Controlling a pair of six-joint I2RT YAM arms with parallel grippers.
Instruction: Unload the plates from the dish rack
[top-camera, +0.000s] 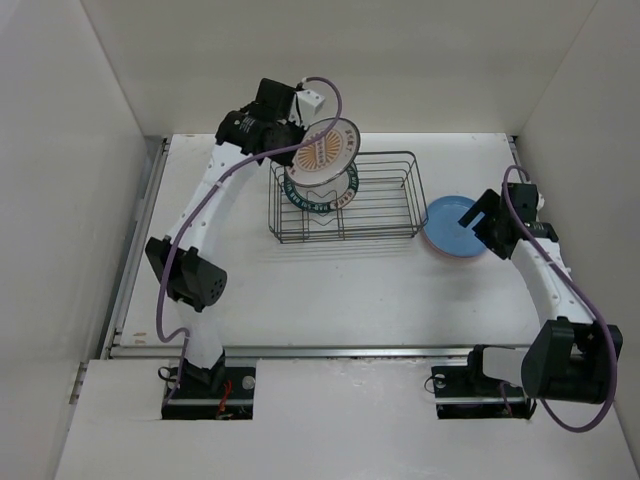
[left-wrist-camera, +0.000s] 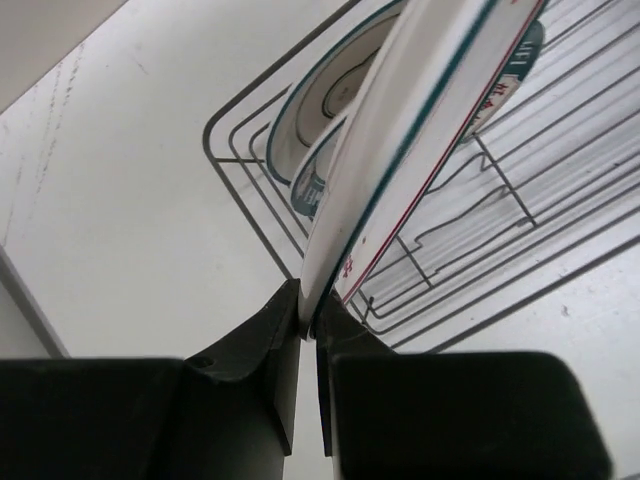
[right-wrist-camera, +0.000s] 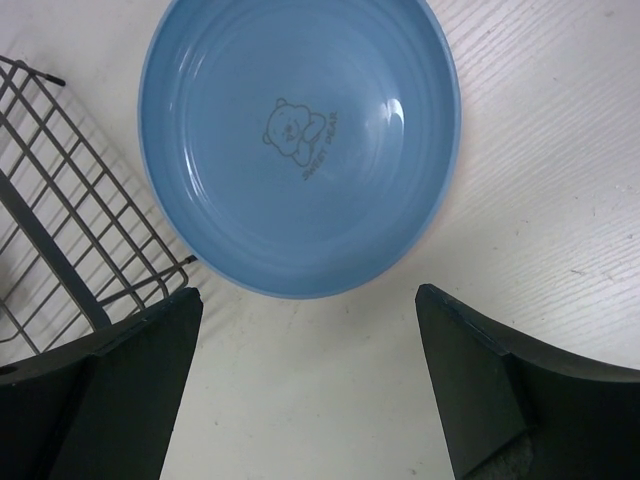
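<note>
The white plate with the orange pattern (top-camera: 325, 150) is tilted up above the left end of the dish rack (top-camera: 385, 195), its rim pinched tight between the jaws of the left gripper (left-wrist-camera: 308, 320). Below it in the rack stands a plate with a green-lettered rim (top-camera: 322, 195). Right of the rack, on the table (top-camera: 300, 290), the blue plate (right-wrist-camera: 300, 140) lies flat on a pink one (top-camera: 438, 250). The right gripper (right-wrist-camera: 308, 292) hovers over them, jaws wide apart.
</note>
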